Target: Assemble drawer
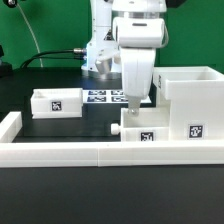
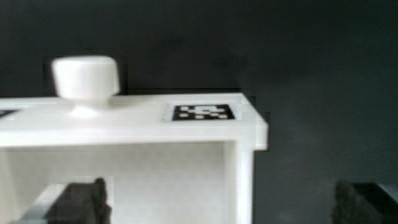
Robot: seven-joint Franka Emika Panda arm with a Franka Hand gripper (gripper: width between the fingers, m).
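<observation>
on the black desk, just behind the long low white border wall, a small white plastic box tray with a short round knob sat right beside the tall white plastic boxy housing, which stood at the exterior view's right. whether the two touched could not be told. each showed a black-and-white square tag. the white arm's tool hung directly above this tray. the wrist view showed the knob and a square tag on the same white face of the tray, while the tool's two dark fingers stood wide apart, gripping nothing. a second small white box tray lay well apart toward the exterior view's left, near the marker board.
</observation>
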